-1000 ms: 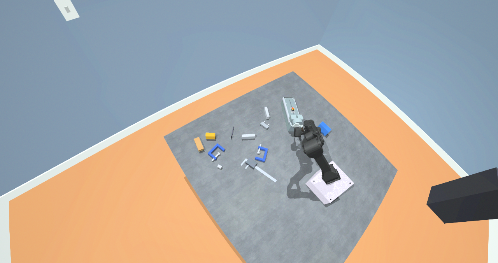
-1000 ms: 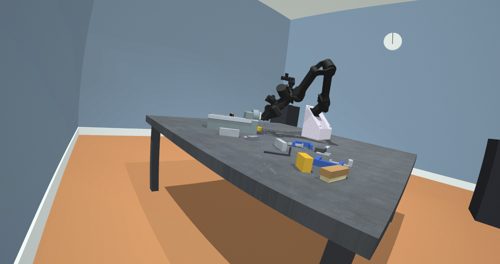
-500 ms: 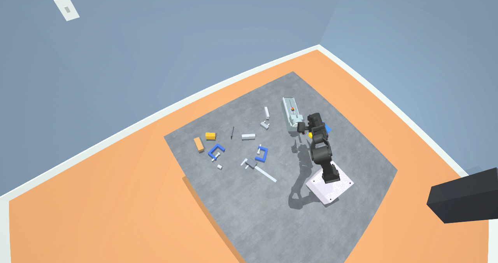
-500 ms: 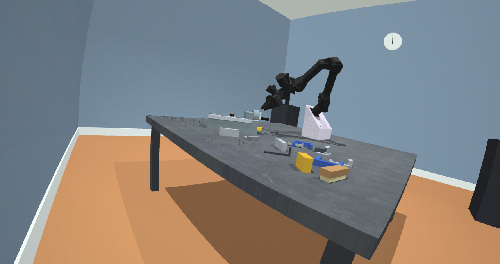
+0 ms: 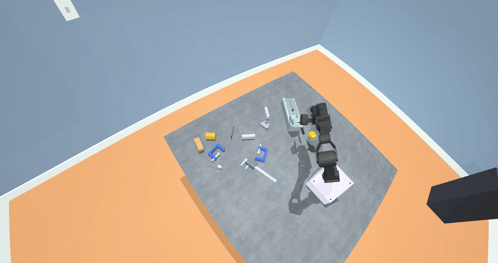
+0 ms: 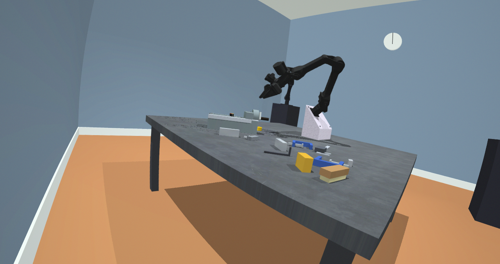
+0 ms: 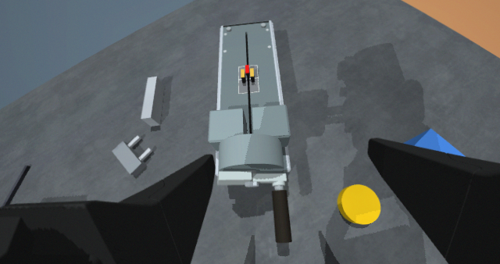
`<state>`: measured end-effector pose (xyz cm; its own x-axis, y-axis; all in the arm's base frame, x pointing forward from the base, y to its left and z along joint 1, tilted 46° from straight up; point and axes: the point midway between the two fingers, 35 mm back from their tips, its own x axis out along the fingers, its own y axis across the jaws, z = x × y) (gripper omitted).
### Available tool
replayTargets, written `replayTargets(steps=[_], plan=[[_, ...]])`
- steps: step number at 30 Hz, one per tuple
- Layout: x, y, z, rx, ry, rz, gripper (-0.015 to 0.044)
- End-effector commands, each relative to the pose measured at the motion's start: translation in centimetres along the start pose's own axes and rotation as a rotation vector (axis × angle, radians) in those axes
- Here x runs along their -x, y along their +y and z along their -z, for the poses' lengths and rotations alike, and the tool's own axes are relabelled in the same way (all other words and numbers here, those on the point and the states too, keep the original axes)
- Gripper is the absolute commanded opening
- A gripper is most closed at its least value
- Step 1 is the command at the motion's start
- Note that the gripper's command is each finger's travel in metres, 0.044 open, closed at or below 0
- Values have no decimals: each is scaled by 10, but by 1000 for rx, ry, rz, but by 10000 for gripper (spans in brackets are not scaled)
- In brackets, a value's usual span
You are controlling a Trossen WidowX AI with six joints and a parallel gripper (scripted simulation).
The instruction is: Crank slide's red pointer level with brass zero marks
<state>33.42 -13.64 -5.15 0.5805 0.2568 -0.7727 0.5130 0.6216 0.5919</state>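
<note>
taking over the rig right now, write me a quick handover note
Tool: open, holding nothing, raised clear of the handle.
Dark brown cylindrical crank handle: released, on the near end of the grey-green machine.
Small red pointer: between the two brass marks, perhaps slightly beyond level.
Left: confirm exact level; if off, regrip and turn.

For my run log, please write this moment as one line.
black hand: open, nothing held | dark brown cylindrical crank handle: released | red pointer: between brass marks, exact level unconfirmed
</note>
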Motion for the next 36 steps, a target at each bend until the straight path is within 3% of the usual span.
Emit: replayTargets(steps=[1,23,31,36], plan=[[-8,2,-20,42,4,-16,440],[-71,-3,-84,236,62,-87,440],[-107,-2,-51,236,63,-89,440],[-108,-2,-50,236,63,-89,440]])
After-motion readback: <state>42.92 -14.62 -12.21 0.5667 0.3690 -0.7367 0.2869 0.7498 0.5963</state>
